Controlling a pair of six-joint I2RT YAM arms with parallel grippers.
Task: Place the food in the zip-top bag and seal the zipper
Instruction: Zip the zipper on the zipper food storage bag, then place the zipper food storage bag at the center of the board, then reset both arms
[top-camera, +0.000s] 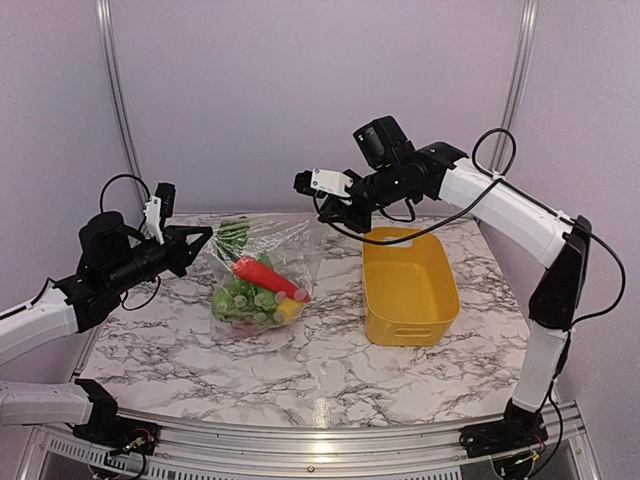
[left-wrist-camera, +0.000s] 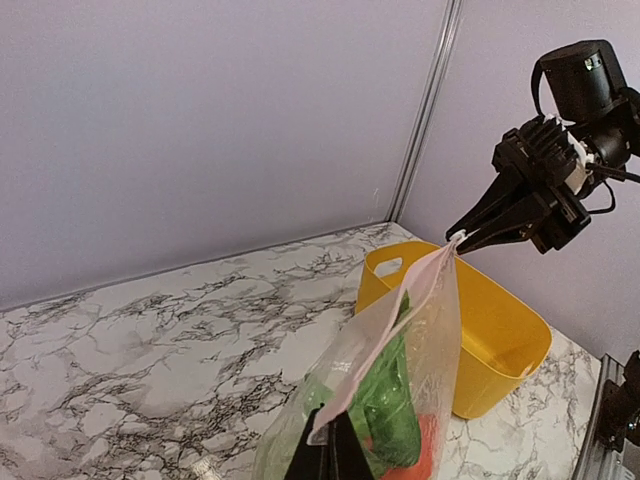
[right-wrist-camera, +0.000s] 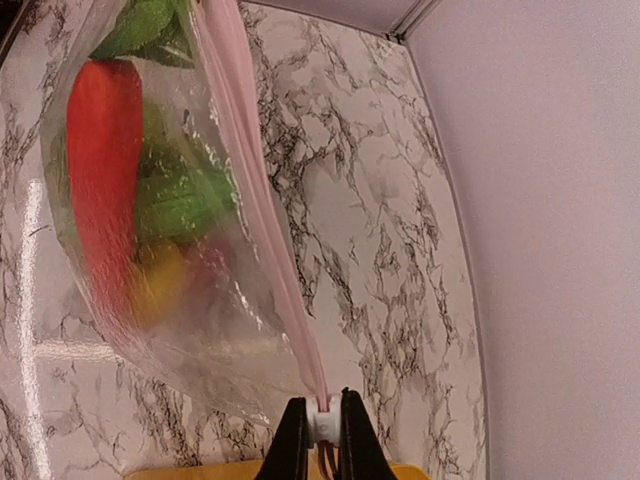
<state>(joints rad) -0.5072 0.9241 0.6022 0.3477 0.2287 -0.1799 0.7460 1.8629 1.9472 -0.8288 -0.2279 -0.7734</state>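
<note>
Bright, even light; glare on marble tabletop (top-camera: 322, 400); zip-top bag (right-wrist-camera: 180, 210) blurry up close.

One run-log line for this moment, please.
left gripper: shut on pinkish zipper strip; right gripper: shut on its other end; transparent plastic zip-top bag: toy food inside; yellow plastic basket: empty

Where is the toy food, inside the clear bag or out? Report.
Inside. The red, green and yellow toy food shows through the clear crinkly plastic bag; the yellow plastic basket holds nothing.
</note>
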